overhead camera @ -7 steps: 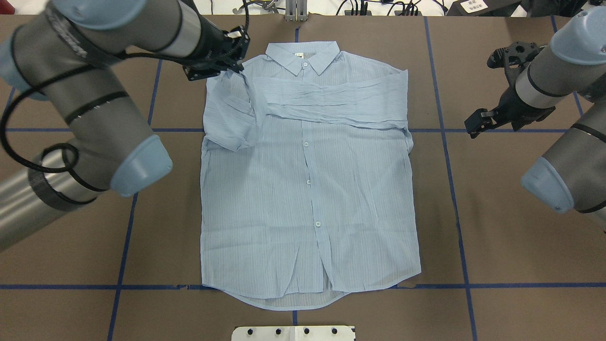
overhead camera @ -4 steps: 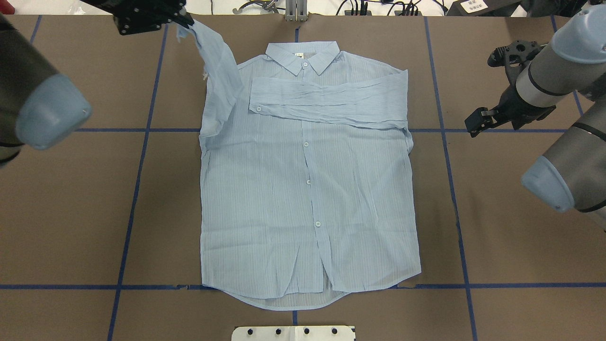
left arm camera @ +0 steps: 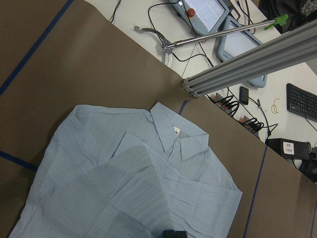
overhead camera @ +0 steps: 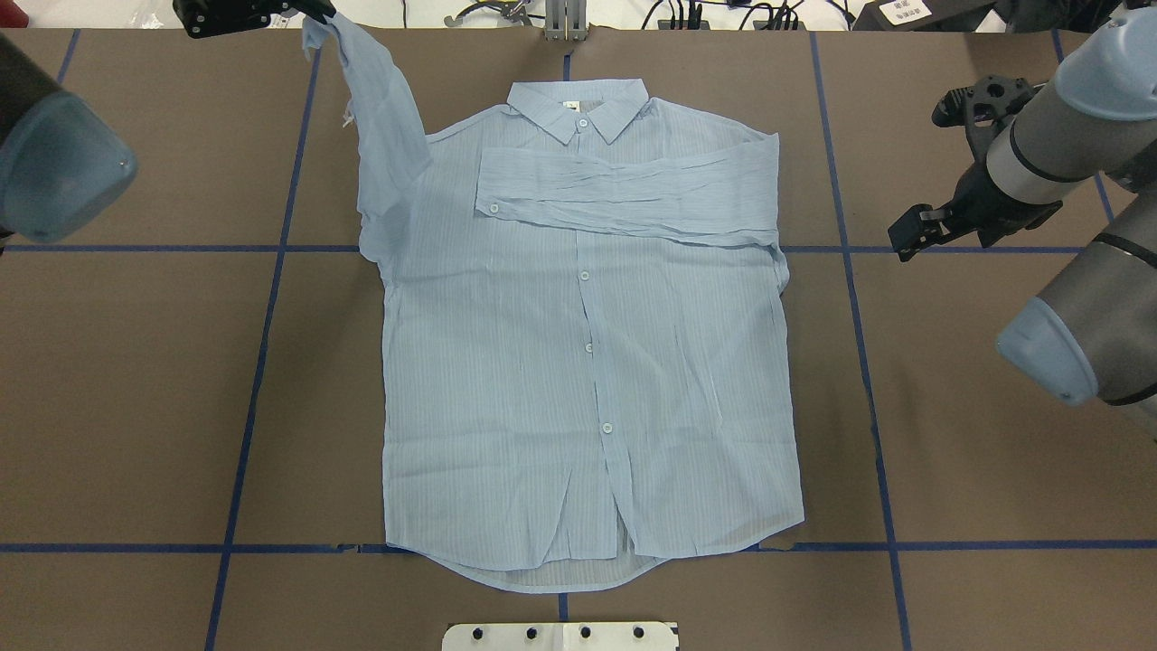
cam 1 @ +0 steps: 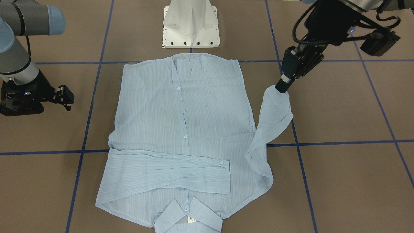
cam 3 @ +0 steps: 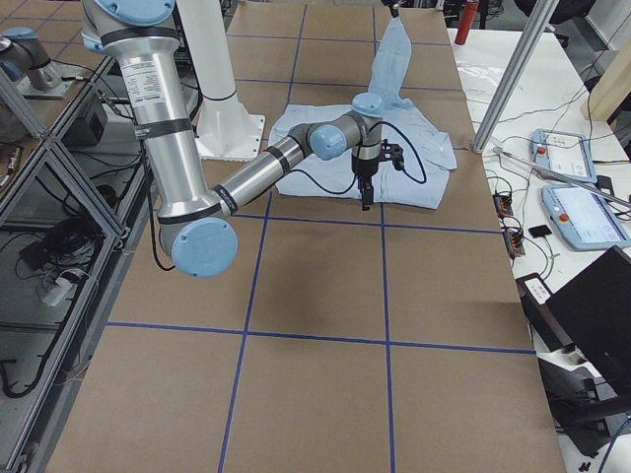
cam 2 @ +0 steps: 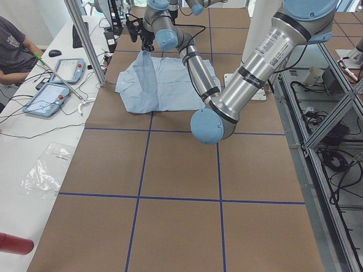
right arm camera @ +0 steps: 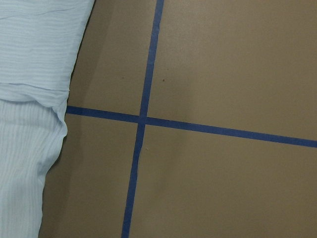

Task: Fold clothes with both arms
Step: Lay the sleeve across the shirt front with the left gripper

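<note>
The shirt lay flat and front up on the table, with its collar at the far end and its hem near. The right-hand sleeve was folded across the chest. At the far left, the left gripper pinched the cuff of the left-hand sleeve, which was raised off the table. The right gripper hung empty to the right, well apart from the shirt.

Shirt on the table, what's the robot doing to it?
The robot is folding a pale-blue shirt that lies flat, buttons up, on the brown table. The left gripper has its jaws shut on the end of one sleeve and holds it lifted out to the side. The other sleeve is already folded across the chest. The right gripper hangs beside the shirt, holding nothing.
</note>
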You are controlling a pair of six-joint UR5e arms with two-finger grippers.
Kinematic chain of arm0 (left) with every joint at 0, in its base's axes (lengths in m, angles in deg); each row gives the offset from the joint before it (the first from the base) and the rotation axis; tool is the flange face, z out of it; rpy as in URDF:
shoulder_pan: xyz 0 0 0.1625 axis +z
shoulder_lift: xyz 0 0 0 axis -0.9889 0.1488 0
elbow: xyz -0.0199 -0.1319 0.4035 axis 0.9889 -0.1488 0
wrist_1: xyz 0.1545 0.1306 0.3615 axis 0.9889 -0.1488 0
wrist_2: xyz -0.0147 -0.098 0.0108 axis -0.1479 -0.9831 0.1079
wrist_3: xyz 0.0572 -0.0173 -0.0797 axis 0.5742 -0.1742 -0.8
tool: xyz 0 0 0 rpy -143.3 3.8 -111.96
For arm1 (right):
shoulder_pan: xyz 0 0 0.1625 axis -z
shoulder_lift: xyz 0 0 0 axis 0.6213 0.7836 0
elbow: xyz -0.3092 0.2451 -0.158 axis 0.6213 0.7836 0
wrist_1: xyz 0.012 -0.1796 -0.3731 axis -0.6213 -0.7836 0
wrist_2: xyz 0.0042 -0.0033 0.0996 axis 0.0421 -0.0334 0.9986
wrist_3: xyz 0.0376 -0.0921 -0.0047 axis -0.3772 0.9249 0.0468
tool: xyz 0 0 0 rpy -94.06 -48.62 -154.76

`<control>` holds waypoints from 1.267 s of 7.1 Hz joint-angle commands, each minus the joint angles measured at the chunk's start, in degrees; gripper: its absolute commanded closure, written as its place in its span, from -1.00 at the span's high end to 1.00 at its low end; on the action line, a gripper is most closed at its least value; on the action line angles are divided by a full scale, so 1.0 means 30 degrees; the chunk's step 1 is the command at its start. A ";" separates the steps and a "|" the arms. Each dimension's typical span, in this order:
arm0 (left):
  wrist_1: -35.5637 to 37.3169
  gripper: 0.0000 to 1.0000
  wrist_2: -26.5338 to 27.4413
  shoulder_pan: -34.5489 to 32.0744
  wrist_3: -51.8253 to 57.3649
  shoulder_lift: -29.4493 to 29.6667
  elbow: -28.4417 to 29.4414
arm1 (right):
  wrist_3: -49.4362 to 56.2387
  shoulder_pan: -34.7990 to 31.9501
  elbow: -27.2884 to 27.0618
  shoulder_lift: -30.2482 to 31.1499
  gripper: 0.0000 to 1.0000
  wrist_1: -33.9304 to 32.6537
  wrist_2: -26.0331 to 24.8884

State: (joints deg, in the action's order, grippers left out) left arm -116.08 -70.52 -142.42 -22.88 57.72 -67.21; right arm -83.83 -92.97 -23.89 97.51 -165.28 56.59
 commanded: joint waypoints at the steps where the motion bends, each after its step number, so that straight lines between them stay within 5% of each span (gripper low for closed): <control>1: -0.0482 -1.00 0.1956 0.1045 -0.2586 0.1969 0.2438 | 0.0000 -0.0005 0.0000 0.0053 1.00 0.0000 0.0009; 3: -0.2499 -1.00 0.3243 0.1746 -0.4989 0.3491 0.5102 | 0.0000 -0.0005 0.0000 0.0024 1.00 0.0000 0.0009; 6: -0.3176 -1.00 0.7307 0.5575 -0.6810 0.4144 0.6252 | 0.0029 -0.0122 0.0058 0.0053 1.00 0.0000 0.0009; 9: -0.5553 -1.00 1.1067 0.9010 -0.8833 0.5311 1.0230 | 0.0000 -0.0123 0.0146 0.0024 1.00 0.0000 -0.0020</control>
State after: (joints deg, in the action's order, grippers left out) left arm -131.17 -41.45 -119.34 -47.18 71.91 -41.03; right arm -83.82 -93.33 -23.51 97.59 -165.28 56.54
